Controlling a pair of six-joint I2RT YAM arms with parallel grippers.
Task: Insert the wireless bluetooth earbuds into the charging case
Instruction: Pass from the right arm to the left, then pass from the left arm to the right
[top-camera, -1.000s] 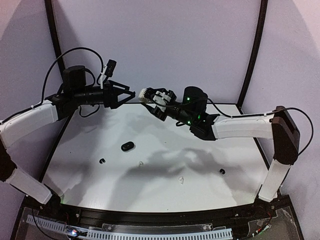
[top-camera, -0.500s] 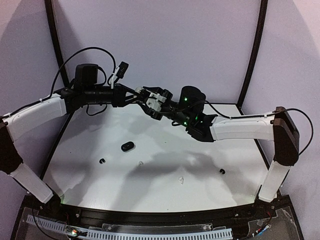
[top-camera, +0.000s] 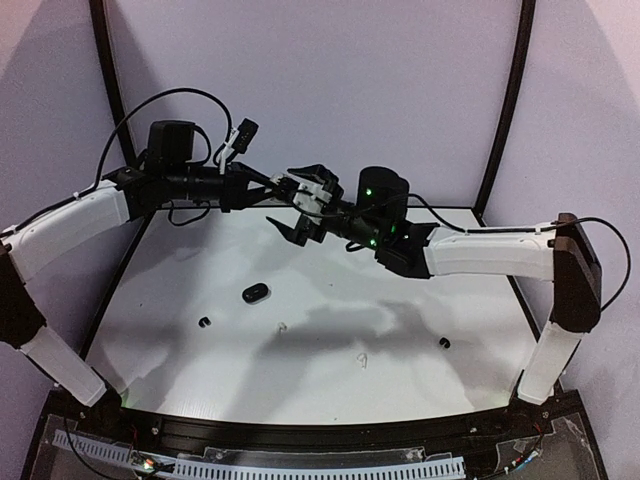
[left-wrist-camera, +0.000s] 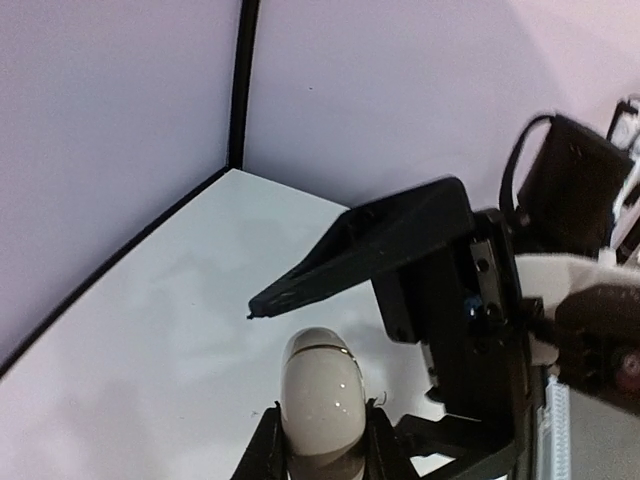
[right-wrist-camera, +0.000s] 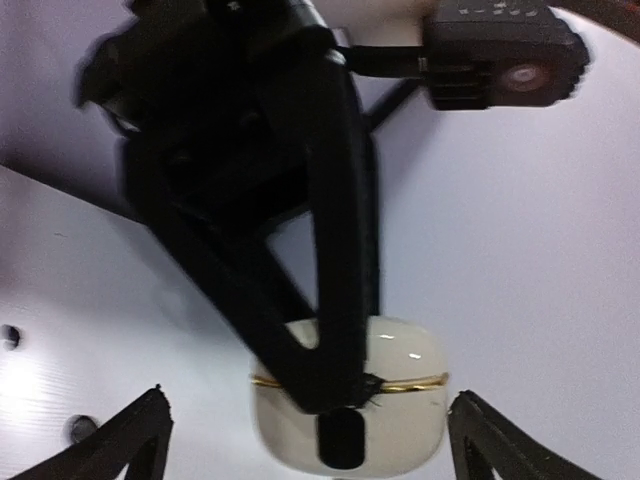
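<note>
While my left jaws pinch the white case (left-wrist-camera: 320, 395) in the air and my right jaws stand wide on either side of it, nothing is inserted yet. All four earbuds (top-camera: 282, 326) lie loose on the surface (top-camera: 480, 310) below, and the lid looks closed.

The white table (top-camera: 480, 310) is carrying five small things, all lying apart. A black oval case (top-camera: 256, 293) is sitting left of the middle, and the left black earbud (top-camera: 205, 322) is lying nearer the left edge. The first white earbud (top-camera: 282, 326) and the second white earbud (top-camera: 362, 360) are lying around the middle. The right black earbud (top-camera: 444, 343) is resting further right.
</note>
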